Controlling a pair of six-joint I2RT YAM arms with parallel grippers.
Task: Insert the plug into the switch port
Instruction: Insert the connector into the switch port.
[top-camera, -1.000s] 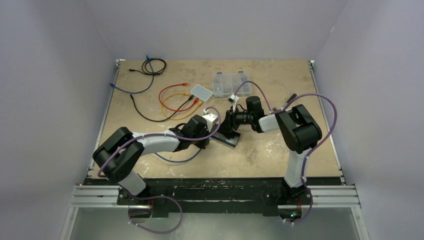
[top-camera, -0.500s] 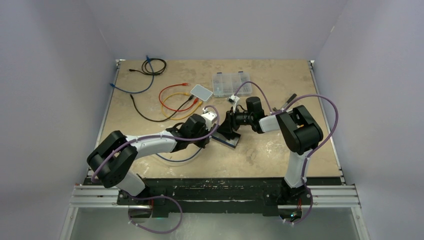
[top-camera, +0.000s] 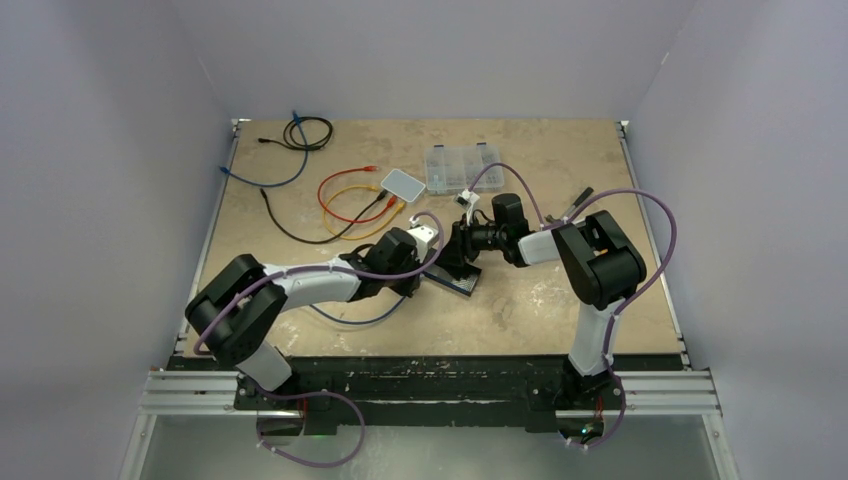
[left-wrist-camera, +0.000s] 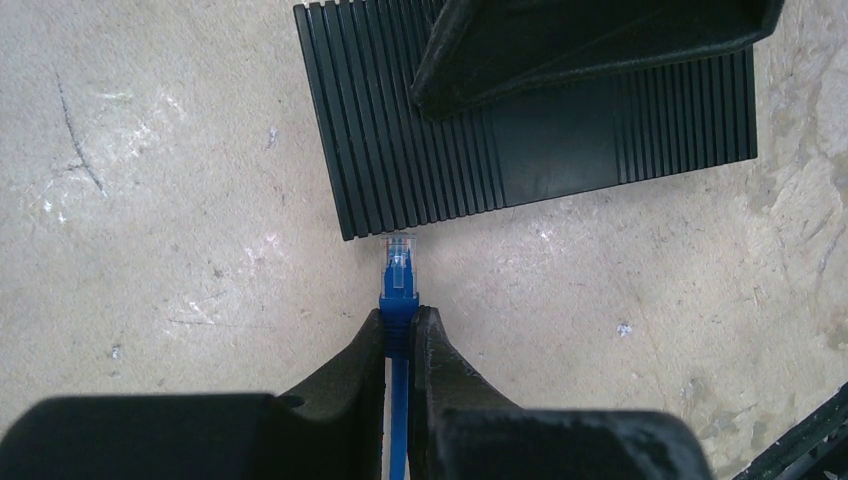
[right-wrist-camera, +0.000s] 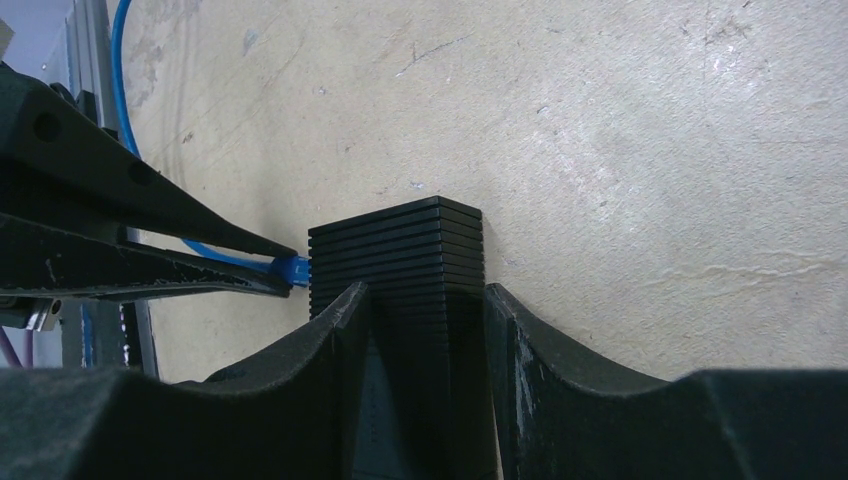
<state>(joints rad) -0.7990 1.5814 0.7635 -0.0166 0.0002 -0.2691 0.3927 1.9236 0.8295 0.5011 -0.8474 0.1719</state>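
In the left wrist view my left gripper (left-wrist-camera: 400, 318) is shut on the blue boot of the plug (left-wrist-camera: 400, 275). The plug's clear tip meets the lower edge of the black ribbed switch (left-wrist-camera: 400, 150), near its left corner. The port itself is hidden on that side face. My right gripper (right-wrist-camera: 425, 300) clamps the switch (right-wrist-camera: 400, 245) from both sides and holds it on the table. The right wrist view also has the blue plug (right-wrist-camera: 292, 268) against the switch's left face. From above, both grippers meet at the switch (top-camera: 462, 281) in mid-table.
The plug's blue cable (top-camera: 350, 318) loops on the near side of my left arm. Further back lie a white box (top-camera: 404, 183), a clear compartment case (top-camera: 462, 166), red and orange cables (top-camera: 345, 195), a black cable coil (top-camera: 305, 130) and another blue cable (top-camera: 270, 180).
My left arm drew back a little to the left half a second ago and has since returned toward the switch. The right arm and the switch have not moved.
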